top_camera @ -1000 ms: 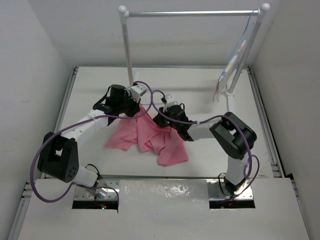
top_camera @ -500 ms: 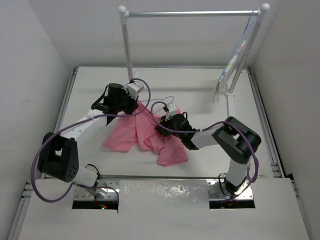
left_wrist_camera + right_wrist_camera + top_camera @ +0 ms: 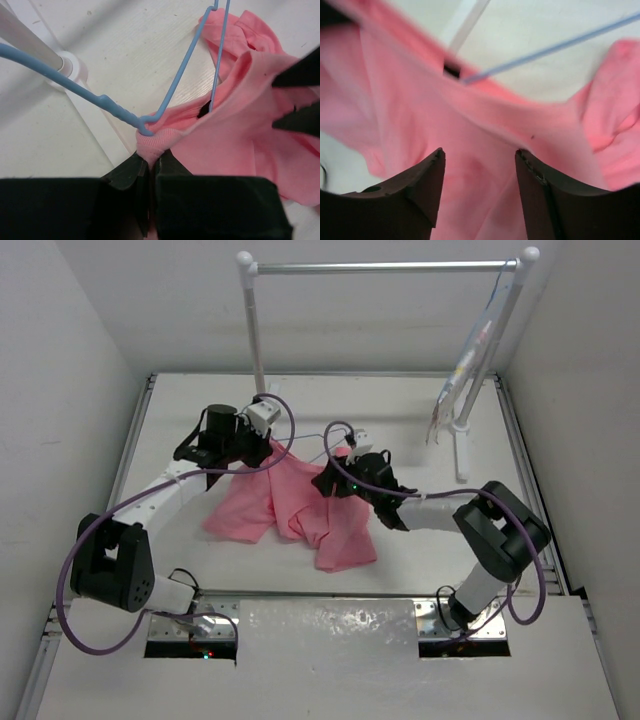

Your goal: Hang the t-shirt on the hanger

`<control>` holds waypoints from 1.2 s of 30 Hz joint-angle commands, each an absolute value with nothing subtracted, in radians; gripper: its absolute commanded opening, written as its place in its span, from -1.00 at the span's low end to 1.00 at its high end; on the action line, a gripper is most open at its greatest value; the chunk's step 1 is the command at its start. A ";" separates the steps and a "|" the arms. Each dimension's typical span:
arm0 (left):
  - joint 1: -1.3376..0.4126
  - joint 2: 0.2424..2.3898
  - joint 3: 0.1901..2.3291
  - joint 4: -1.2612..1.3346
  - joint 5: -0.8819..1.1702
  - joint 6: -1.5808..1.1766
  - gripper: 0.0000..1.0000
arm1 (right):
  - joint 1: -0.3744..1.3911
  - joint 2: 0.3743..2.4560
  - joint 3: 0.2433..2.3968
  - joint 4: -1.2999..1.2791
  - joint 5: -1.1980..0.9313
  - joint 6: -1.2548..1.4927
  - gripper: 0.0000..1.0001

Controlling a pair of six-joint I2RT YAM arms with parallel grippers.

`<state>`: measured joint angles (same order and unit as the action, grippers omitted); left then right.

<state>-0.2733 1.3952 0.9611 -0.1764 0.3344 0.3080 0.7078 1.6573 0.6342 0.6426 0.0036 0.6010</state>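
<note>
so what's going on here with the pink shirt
A robot is trying to get the t-shirt onto the hanger, down on the table. The left gripper is shut on a fold of the shirt's edge, right at a bend of the hanger, and one wire runs in under the fabric. The right gripper is open just above the shirt. Most of the shirt lies rumpled on the table, not yet hung.

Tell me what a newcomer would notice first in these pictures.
The salmon-pink t-shirt sprawls crumpled in the middle of the table. At its far edge the left gripper is shut on the collar, with the pale blue wire hanger poking into the neck opening. The right gripper hangs open over the fabric.
</note>
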 commanded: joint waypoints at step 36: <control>-0.115 1.279 0.876 -0.081 0.920 0.523 -1.00 | 1.112 1.534 0.400 0.740 0.216 0.287 -0.97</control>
<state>-0.1169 1.3334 0.8867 -0.1276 0.7639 0.4133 1.0500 1.5806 0.4171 0.7780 0.1093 0.4721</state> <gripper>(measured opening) 0.017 0.005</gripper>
